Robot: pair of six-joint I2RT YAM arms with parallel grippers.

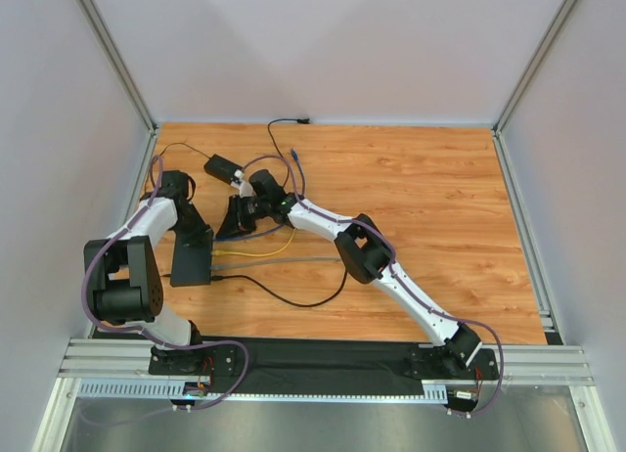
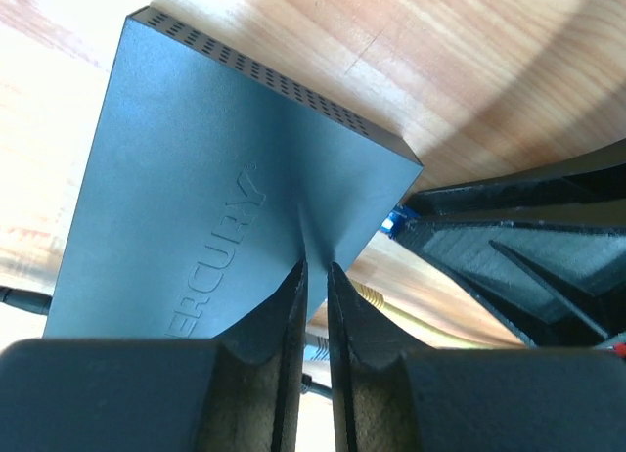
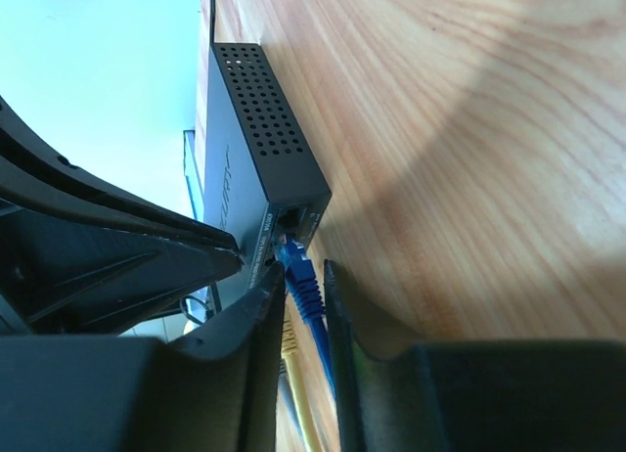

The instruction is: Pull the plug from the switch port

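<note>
- The table is bare wood; the work sits at its left side, in front of the left arm.
- The right arm reaches across the table to that same spot, so both arms meet at the switch.
- The switch lies flat with its long side running away from the bases. Its port edge faces right, towards the right arm.
- The left gripper has its fingers nearly together, with only a thin slit between them and nothing in it. The tips rest on the switch's top face, which I judge pins the box down.
- The right gripper comes in from the port side, jaws drawn narrow on either side of the plug's boot. I cannot tell whether they pinch it yet.
- The plug is blue and seated in the end port. Its long axis runs straight out of the port edge and in between the right fingers.
- The right arm is therefore the one placed to pull. The draw should go back along that axis, away from the switch, not sideways.
</note>
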